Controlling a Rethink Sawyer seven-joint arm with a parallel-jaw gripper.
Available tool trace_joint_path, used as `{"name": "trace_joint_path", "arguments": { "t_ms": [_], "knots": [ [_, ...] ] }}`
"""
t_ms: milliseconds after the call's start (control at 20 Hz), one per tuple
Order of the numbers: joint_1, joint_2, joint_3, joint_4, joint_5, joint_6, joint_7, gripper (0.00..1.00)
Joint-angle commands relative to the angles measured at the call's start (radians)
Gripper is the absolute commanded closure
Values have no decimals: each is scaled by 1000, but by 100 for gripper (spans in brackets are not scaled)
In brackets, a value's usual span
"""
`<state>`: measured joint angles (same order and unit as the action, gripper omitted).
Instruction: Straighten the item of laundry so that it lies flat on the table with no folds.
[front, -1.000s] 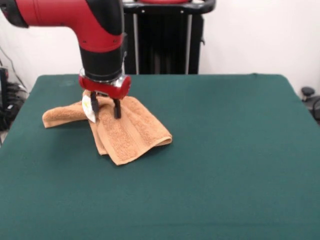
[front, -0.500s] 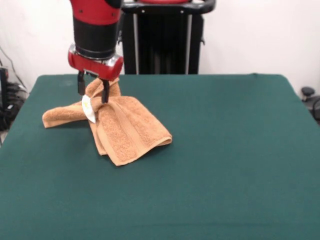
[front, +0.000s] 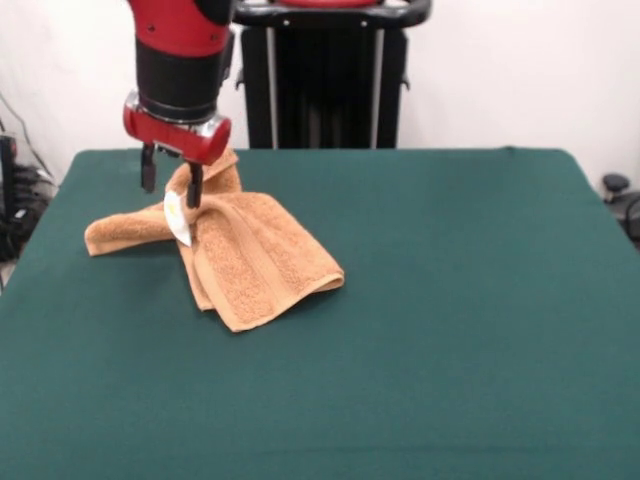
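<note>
The orange-tan towel (front: 262, 256) lies rumpled on the left part of the green table (front: 450, 320). One flap stretches left, a folded part points toward the front, and a raised hump stands at its far side. A white tag (front: 176, 218) hangs at its left-middle edge. My gripper (front: 170, 180) hovers over the towel's far-left part, just above the tag. Its two dark fingers (front: 193, 186) stand apart, so it is open and holds nothing. The right finger is in front of the raised hump.
The robot's black pedestal (front: 325, 80) stands behind the table's far edge. A dark object (front: 617, 186) sits beyond the table's right edge, and cables (front: 15, 215) lie beyond the left edge.
My gripper has risen off the towel and moved left and toward the far side. The fingers stayed apart. The towel has kept its place, with the hump now uncovered.
</note>
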<state>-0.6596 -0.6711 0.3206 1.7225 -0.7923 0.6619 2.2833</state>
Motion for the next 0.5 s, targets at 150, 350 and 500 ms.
{"name": "trace_joint_path", "arguments": {
  "t_ms": [150, 350, 500],
  "knots": [
    [115, 168, -102, 24, -116, -196, 115, 0],
    [133, 247, -136, -13, -108, -268, 136, 0],
    [103, 266, -111, -10, -60, -249, 65, 0]
  ]
}}
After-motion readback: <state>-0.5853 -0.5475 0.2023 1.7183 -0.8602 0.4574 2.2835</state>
